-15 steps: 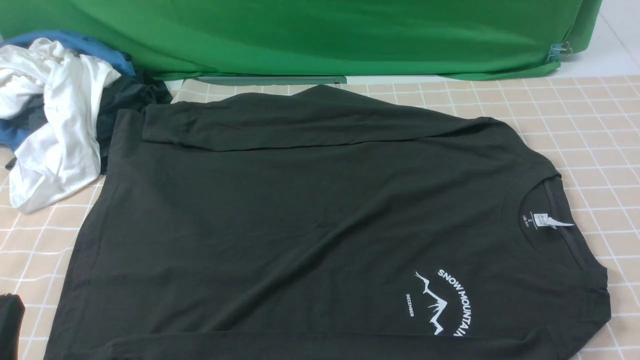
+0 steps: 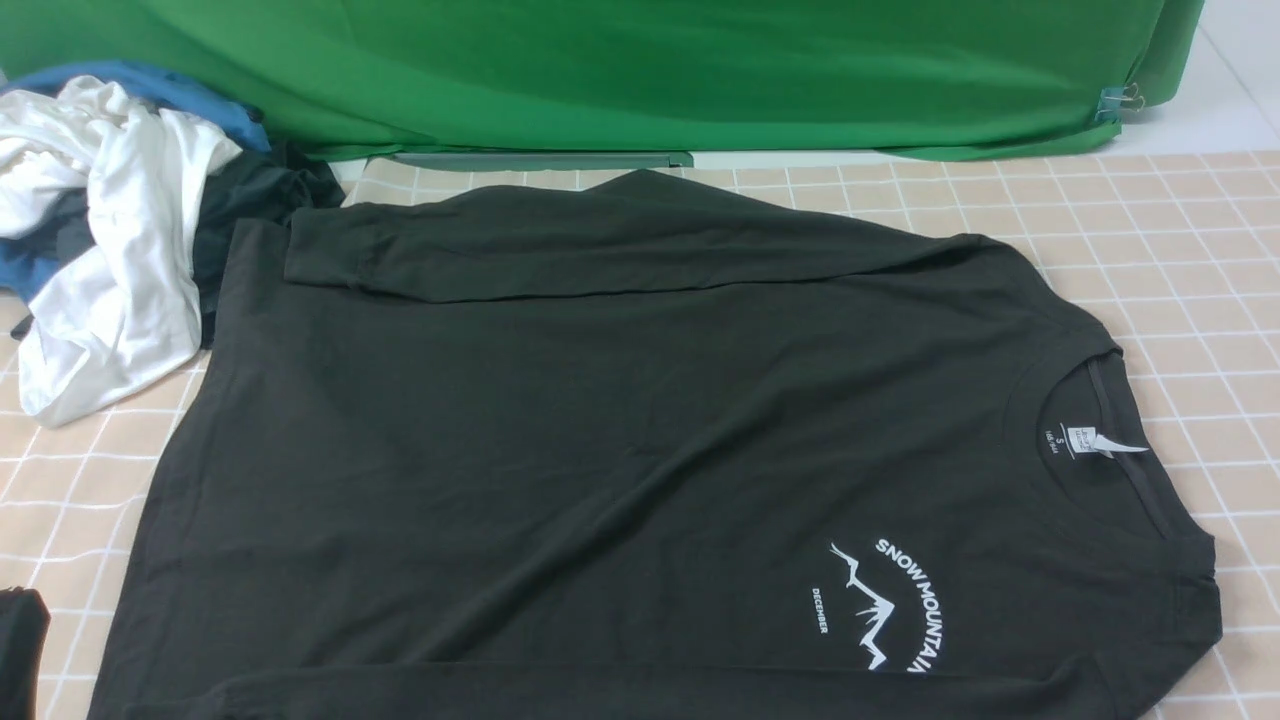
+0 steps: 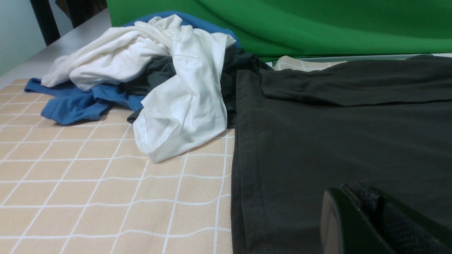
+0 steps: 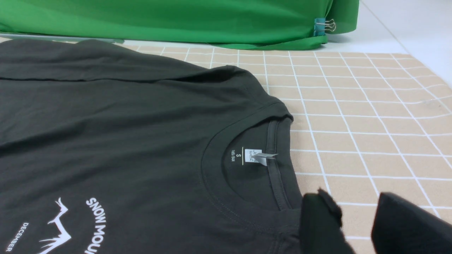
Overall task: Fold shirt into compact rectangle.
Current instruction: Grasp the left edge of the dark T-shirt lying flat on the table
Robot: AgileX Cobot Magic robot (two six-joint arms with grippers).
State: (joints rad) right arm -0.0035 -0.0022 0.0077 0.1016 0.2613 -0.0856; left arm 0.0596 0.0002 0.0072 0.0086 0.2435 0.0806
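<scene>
Front view looks down on a large black long-sleeved shirt [image 2: 600, 450] spread flat, chest up, on a desk [image 2: 1180, 230] covered in beige cloth with a white grid. The shirt lies sideways. Its round collar, with a small white neck tag [image 2: 1095, 440], points to the robot's right, and its hem points left. A white "SNOW MOUNTAIN" mountain print [image 2: 890, 610] sits near the front edge.

The far sleeve [image 2: 600, 240] is folded in along the body, which looks like a first fold toward the rectangle. The near sleeve is cut off by the picture's edge, so its state cannot be told.

A crumpled heap of a white garment [image 2: 110, 250], a blue garment [image 2: 200, 100] and a dark grey garment [image 2: 260, 200] sits at the far left, touching the shirt's hem corner. It seems pushed aside to leave working room. A wrinkled green cloth backdrop [image 2: 640, 70] hangs behind.

Left wrist view shows the left claw [image 3: 353, 197] with its fingers together and nothing visibly between them, well above the table. Right wrist view shows the right claw [image 4: 356, 225] with its fingers apart and bare desk between them. One finger overlaps the shoulder edge in view, but the claw is well above the table.

With one claw held high toward each end of the near side, the pair seems positioned to go down, lift that edge together and carry it across.
</scene>
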